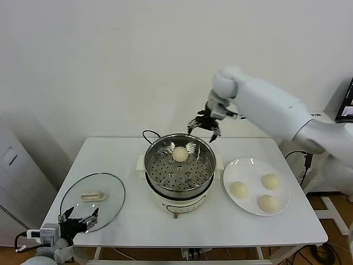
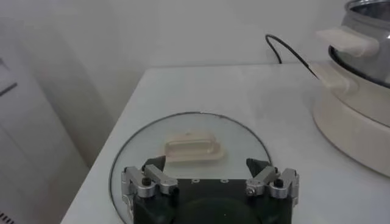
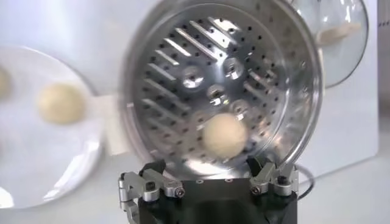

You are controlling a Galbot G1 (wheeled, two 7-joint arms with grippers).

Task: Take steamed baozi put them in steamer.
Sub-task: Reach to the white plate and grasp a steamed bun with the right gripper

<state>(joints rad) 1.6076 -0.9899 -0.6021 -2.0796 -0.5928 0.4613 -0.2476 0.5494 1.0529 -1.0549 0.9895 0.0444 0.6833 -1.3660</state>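
- Presently the left gripper [image 1: 80,218] is idling low at the table's [image 1: 127,160] near-left corner, jaws spread and empty, beside the glass lid [image 1: 92,200].
- Centre: one baozi [image 1: 180,154] is sitting on the steamer's [image 1: 179,190] perforated tray, toward the far rim.
- Above that far rim the right gripper [image 1: 203,126] is moving quickly, jaws released, carrying nothing.
- Right: three baozi [image 1: 239,189] are waiting on the white plate [image 1: 237,168].
- Count: four buns, one steamer, one plate, one lid.
- Risk: squeezing a soft bun may be denting it; a descending arm could be clipping the steamer rim.
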